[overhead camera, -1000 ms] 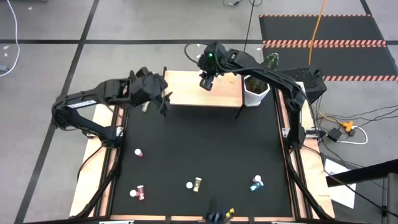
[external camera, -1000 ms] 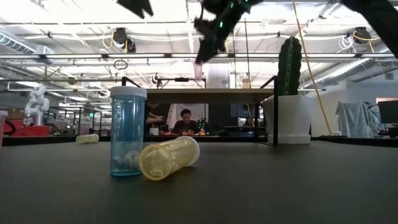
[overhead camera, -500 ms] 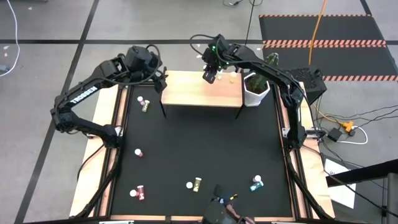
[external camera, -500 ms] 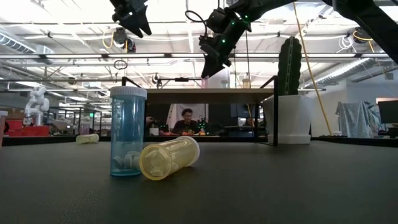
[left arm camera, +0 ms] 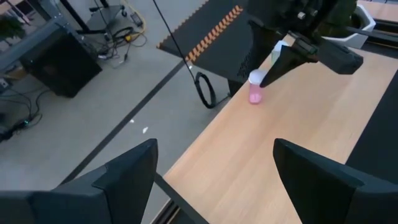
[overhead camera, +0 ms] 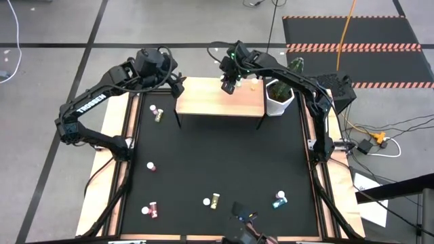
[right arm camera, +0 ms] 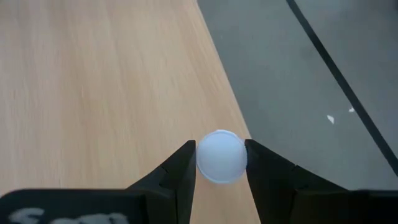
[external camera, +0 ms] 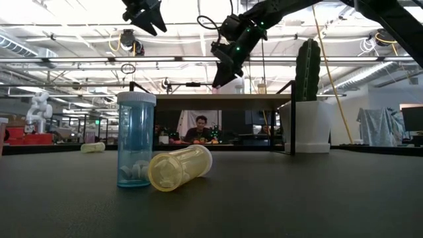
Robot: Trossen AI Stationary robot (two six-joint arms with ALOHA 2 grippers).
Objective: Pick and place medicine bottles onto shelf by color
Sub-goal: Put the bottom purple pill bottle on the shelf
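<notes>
The light-wood shelf (overhead camera: 220, 99) stands at the table's far edge. My right gripper (overhead camera: 229, 84) is above its far edge, shut on a small pink bottle with a white cap (left arm camera: 255, 88). My left gripper (left arm camera: 211, 180) is open and empty, high over the shelf's left end (overhead camera: 178, 81). Other bottles lie or stand on the black table: a pink one (overhead camera: 154, 108) and a yellow one (overhead camera: 159, 116) near the shelf's left leg, a pink one (overhead camera: 150, 165), another pink one (overhead camera: 150, 211), a yellow one (overhead camera: 215, 200) and a teal one (overhead camera: 279, 198). My right gripper pinches the pink bottle's white cap (right arm camera: 221, 157) between its two fingers, one on each side. The fingers come from above, pointing down. The bottle is upright below them, its bottom at the shelf's top close to the far edge (left arm camera: 255, 99); whether it rests there I cannot tell.
A white pot with a green cactus (overhead camera: 279, 97) stands at the shelf's right end. A small yellowish thing (overhead camera: 254, 85) sits on the shelf to the right of my right gripper. In the low view a teal bottle (external camera: 135, 140) stands by a lying yellow one (external camera: 178, 167).
My right gripper has gone down toward the shelf's top with the pink bottle, staying near the shelf's far edge. My left gripper has risen from beside the shelf's left leg and gone toward the far edge, over the shelf's left end.
</notes>
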